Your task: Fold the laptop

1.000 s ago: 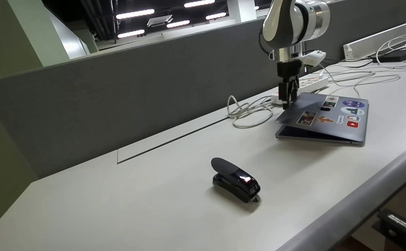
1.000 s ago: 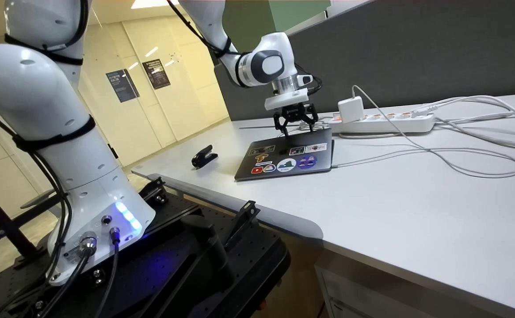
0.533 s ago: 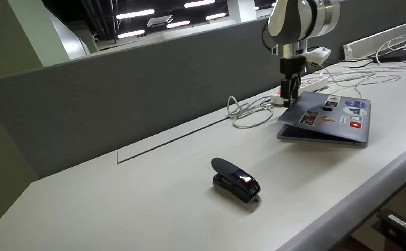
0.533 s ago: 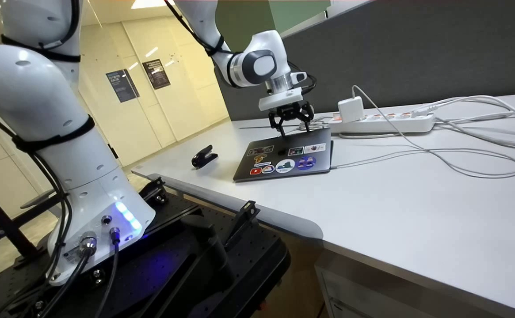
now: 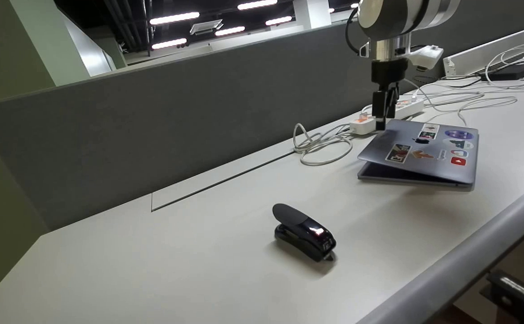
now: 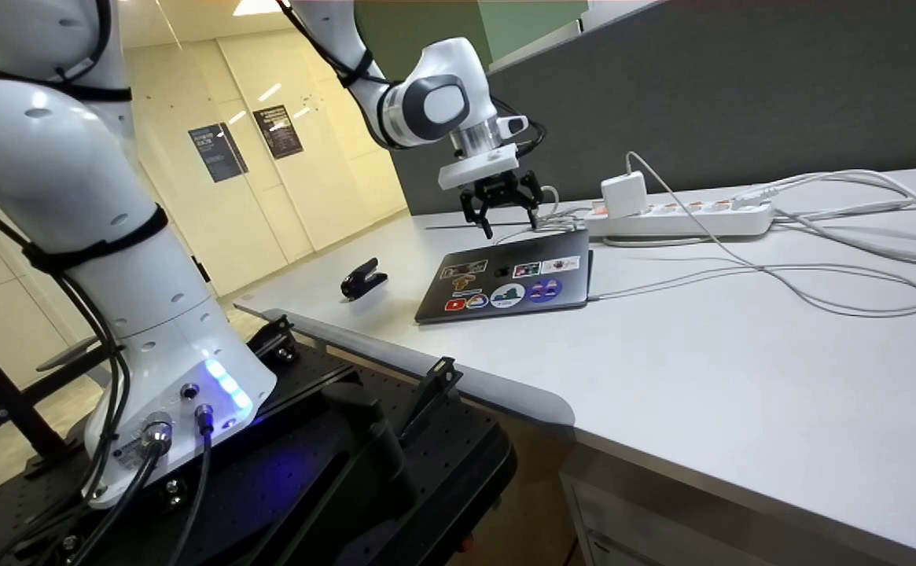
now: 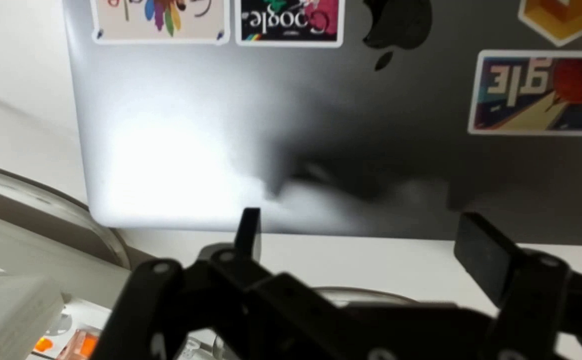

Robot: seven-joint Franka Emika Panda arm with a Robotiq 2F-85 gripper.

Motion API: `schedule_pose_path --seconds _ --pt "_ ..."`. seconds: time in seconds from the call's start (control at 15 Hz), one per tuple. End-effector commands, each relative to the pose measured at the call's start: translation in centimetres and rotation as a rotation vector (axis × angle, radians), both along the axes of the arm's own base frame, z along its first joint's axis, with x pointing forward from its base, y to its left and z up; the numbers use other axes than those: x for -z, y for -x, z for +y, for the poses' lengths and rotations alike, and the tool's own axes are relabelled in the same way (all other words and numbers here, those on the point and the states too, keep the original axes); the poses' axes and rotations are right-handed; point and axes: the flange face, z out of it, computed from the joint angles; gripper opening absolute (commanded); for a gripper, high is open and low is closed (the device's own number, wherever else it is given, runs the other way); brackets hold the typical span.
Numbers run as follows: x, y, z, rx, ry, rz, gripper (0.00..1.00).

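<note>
The silver-grey laptop [image 5: 423, 168] lies on the table, its stickered lid outward, and also shows in an exterior view [image 6: 505, 284]. Its lid is tilted low over the base. A dark wedge-shaped gap [image 5: 396, 174] shows between lid and base. The keyboard and screen are hidden. My gripper [image 5: 381, 124] hangs above the lid's raised far edge; it shows in an exterior view [image 6: 512, 228] too. In the wrist view the gripper [image 7: 360, 218] is open, with nothing between its fingers [image 7: 485, 255]. The lid [image 7: 181, 100] lies beyond the fingertips and looks apart from them.
A black stapler [image 5: 306, 233] stands on the table, away from the laptop. A white power strip [image 6: 686, 222] with a charger [image 6: 624, 194] and loose cables [image 5: 322, 148] lies behind the laptop. A grey partition [image 5: 199, 130] stands along the table's back.
My gripper has risen away from the lid's edge and moved back toward the robot base. The laptop shifted slightly at first, then stayed. The lid's tilt looks about the same.
</note>
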Motion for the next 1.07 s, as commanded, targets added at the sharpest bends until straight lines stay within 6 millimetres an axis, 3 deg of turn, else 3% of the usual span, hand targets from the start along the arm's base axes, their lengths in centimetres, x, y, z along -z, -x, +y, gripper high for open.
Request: schedule_pose_path --seconds 0.0,0.73,1.0 --pt "-0.6 1.7 0.0 -0.009 0.012 -0.029 1.0" --pt "3.9 0.6 1.4 -0.105 -0.096 -0.024 1.0" --pt "5.6 0.0 0.8 -0.149 -0.117 -0.003 1.0"
